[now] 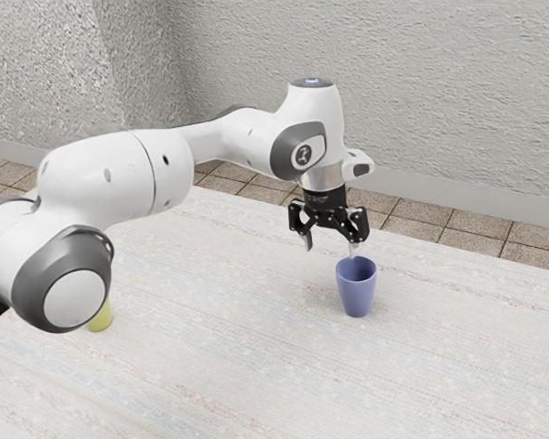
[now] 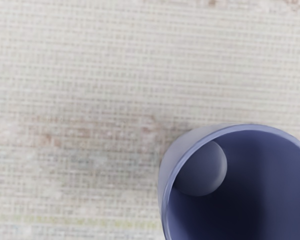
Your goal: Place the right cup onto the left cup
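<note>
In the exterior view my gripper (image 1: 330, 247) hangs pointing down with its fingers spread and nothing between them. One fingertip is at the rim of an upright blue cup (image 1: 357, 289); whether they touch I cannot tell. From above, the wrist view looks into the mouth of this blue cup (image 2: 285, 175), partly cut off by the picture's edge. A yellow-green cup (image 1: 101, 319) stands at the exterior view's left, its upper part hidden behind the arm.
Both cups stand on a pale, streaked table (image 1: 256, 366). Behind its far edge lie a brown tiled floor (image 1: 453, 222) and a rough grey wall (image 1: 439, 101). The arm reaches across above the table from the exterior view's left.
</note>
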Controlling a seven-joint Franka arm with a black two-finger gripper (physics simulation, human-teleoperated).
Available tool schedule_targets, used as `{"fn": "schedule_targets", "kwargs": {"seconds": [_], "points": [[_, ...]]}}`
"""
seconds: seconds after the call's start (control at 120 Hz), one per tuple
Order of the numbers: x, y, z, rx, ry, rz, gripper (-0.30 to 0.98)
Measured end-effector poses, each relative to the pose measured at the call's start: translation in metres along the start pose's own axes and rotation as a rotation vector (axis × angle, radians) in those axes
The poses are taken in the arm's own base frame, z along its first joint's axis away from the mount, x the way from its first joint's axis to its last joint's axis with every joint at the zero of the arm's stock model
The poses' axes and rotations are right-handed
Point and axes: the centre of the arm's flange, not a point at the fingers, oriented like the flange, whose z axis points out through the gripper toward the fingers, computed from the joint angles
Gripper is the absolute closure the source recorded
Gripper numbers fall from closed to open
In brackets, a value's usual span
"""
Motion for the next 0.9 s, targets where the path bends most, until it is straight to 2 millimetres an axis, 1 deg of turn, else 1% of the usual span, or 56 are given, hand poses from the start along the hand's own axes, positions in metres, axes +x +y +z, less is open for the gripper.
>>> {"fn": "schedule_targets", "kwargs": {"seconds": [0.133, 0.258, 0.483, 0.767, 0.9], "points": [[0.002, -0.002, 0.006, -0.002, -0.004, -0.015, 0.02], [0.004, -0.001, 0.015, -0.003, -0.012, -0.029, 0.02], [0.007, 0.006, 0.027, -0.009, -0.018, -0.040, 0.02], [0.011, 0.006, 0.049, -0.005, -0.037, -0.055, 0.02], [0.012, 0.010, 0.052, -0.011, -0.037, -0.055, 0.02]]}}
